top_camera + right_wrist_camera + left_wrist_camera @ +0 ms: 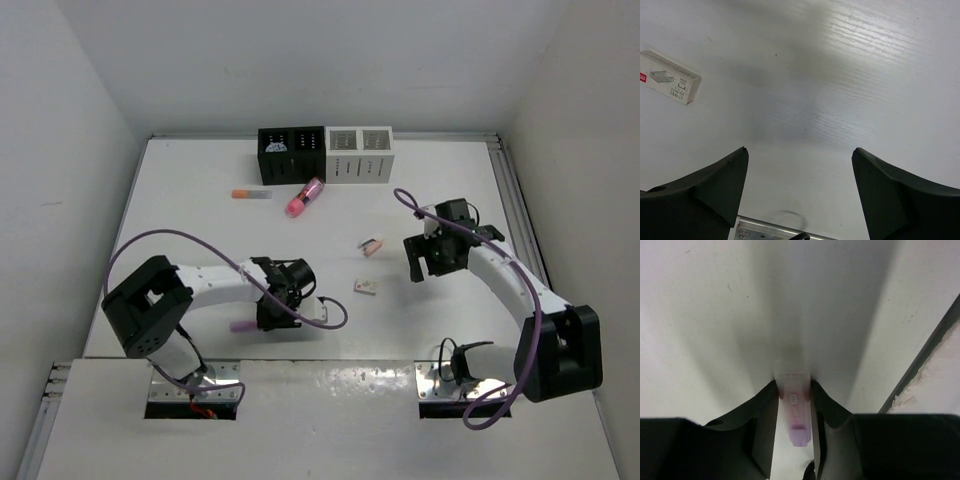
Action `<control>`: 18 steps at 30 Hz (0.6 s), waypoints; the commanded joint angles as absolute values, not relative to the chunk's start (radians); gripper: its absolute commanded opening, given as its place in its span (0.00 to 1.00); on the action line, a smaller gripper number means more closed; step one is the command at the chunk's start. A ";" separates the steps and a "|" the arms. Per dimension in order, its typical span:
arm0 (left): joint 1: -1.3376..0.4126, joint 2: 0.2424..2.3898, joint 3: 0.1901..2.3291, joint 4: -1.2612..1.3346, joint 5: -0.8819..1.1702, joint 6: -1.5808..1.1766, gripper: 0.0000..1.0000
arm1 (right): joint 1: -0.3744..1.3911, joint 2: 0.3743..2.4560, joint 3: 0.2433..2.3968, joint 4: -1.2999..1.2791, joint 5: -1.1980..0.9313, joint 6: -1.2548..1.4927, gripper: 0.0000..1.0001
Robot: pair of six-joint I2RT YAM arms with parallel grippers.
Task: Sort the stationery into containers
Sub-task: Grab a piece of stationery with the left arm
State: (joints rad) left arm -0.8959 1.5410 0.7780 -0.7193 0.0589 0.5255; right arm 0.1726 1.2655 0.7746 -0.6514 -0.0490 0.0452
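The white worktop (200, 215) carries a black organizer (290, 155) and a white organizer (360, 155), touching at the far edge, with a hot-pink tube (304, 197) just in front. The left tool (794, 390) is clamped on the pale lilac-pink stick (796, 415) — translucent, lying flat near the front edge. The right tool (799, 151) stands wide apart — a small white staple box (670, 77) lies beyond its left finger.
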 commanded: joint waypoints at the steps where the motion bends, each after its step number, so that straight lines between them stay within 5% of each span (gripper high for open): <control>1: -0.879 1.620 0.791 -0.667 0.035 0.489 0.29 | 0.156 1.235 0.762 -0.624 -0.052 0.041 0.83; 9: -0.776 1.628 0.978 -0.511 0.052 0.482 0.00 | 0.137 1.247 0.827 -0.686 -0.109 -0.027 0.82; 15: -0.600 1.553 1.230 -0.462 0.397 0.379 0.00 | 0.022 1.276 1.076 -0.855 -0.259 -0.071 0.75; 18: -0.536 1.451 1.209 -0.227 0.650 0.218 0.00 | 0.005 1.342 1.181 -0.943 -0.429 -0.011 0.71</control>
State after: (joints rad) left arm -0.5850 1.5642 1.1999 -0.4313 0.3618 0.3634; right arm 0.0151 1.3018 1.0832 -0.8375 -0.2424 -0.0444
